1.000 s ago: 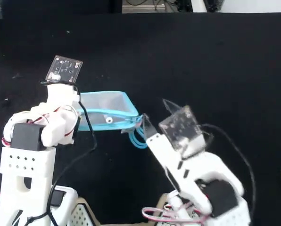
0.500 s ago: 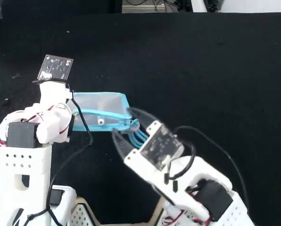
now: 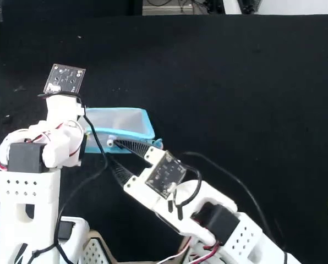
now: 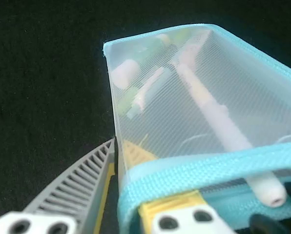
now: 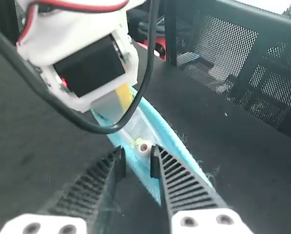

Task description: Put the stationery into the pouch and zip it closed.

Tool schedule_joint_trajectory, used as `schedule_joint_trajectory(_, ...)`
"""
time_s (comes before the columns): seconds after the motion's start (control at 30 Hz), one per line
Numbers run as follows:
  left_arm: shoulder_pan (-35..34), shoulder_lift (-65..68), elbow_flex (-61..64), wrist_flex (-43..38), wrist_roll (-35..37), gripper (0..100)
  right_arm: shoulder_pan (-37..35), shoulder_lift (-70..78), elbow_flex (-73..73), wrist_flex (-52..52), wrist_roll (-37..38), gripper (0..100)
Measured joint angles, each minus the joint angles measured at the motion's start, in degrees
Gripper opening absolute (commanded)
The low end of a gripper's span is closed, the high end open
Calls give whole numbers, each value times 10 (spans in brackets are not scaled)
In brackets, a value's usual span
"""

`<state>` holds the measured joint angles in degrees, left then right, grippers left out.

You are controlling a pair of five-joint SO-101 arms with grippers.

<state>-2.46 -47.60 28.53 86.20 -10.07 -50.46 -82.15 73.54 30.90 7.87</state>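
My left hand [image 4: 120,146] clamps the pouch [image 4: 184,97]; my right hand [image 5: 136,156], slightly open, must nudge the pen tip [image 5: 143,146] (poking out) inside.

The pouch [image 4: 194,97] is translucent, finely ribbed plastic with a soft sheen, edged in woven turquoise cloth tape. The left pincer [image 4: 120,146] has a matt grey, ribbed plastic finger. The desk [image 3: 235,71] is covered in matt black, faintly fuzzy cloth.
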Motion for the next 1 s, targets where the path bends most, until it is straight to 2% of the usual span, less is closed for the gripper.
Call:
schedule_joint_trajectory(0.47,0,0,0,0,0,30,0,0,4,-34,0,86)
schedule_joint_trajectory(0.67,7,0,-1,4,0,30,0,3,4,-44,-25,87)
schedule_joint_trajectory(0.8,34,0,-2,15,12,30,0,40,4,-44,-25,86)
schedule_joint_trajectory(1.0,34,0,-2,17,17,30,-2,94,2,-58,-26,85)
